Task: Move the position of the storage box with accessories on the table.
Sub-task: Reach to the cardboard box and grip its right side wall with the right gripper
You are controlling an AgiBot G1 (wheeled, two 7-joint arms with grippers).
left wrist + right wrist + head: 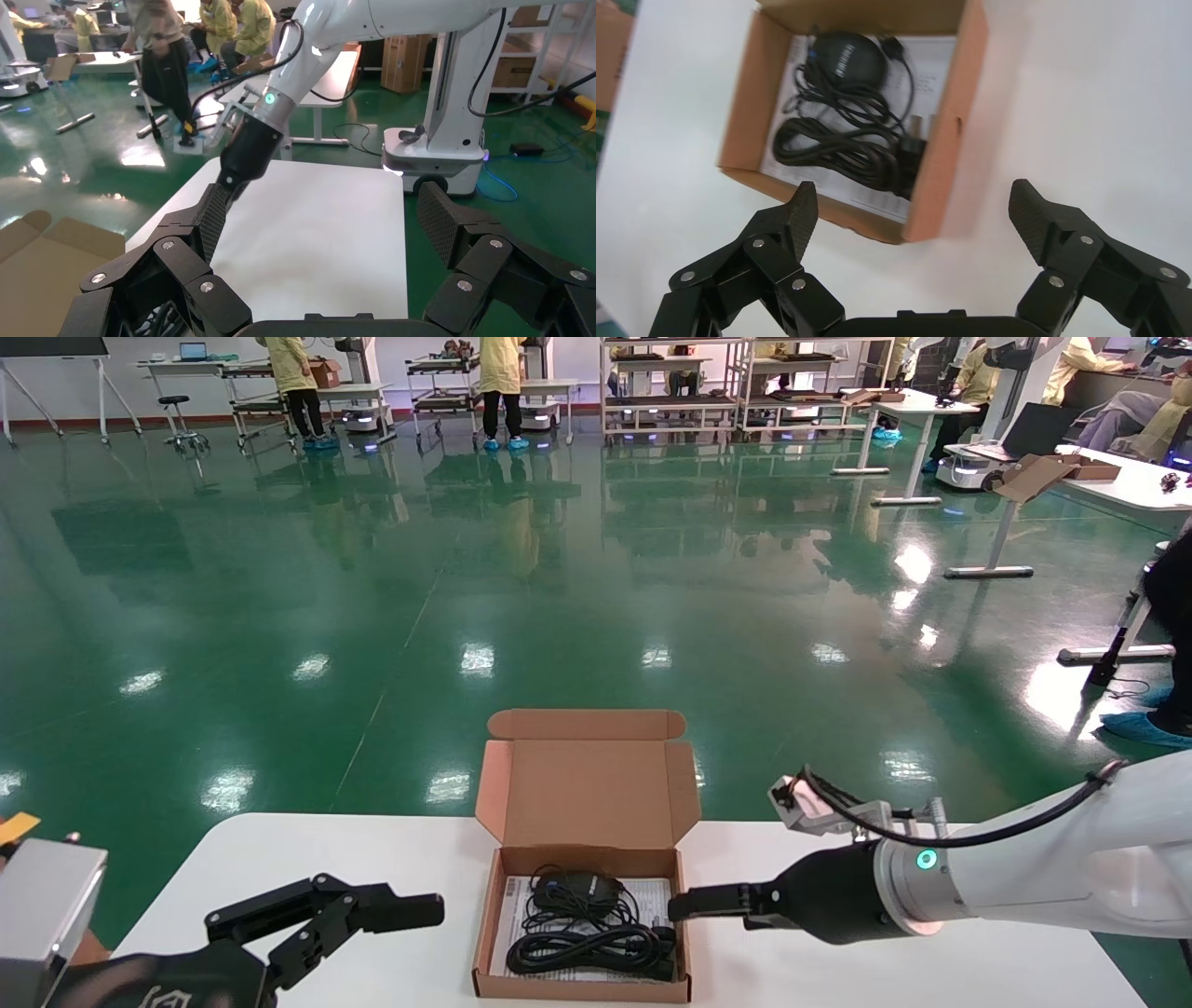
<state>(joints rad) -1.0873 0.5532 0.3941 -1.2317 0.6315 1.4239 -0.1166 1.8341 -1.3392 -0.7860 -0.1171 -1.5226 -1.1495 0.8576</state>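
The storage box (484, 933) lies open at the middle of the white table (326, 868), its flap lid (589, 794) standing up at the far side. Inside lie a coiled black cable (587, 947), a small black device (573, 889) and a white paper sheet (517, 905). My right gripper (694, 903) is open just beside the box's right wall. In the right wrist view the box's wall (947, 140) and near corner show between the open fingers of the right gripper (912, 210). My left gripper (391, 910) is open and empty to the left of the box; it also shows in the left wrist view (320, 225).
The table's far edge runs just behind the box, with green floor (466, 570) beyond. A white desk with another carton (1052, 472) stands far right. A person's leg and foot (1150, 724) are to the right of the table. Bare tabletop (316, 232) lies right of the box.
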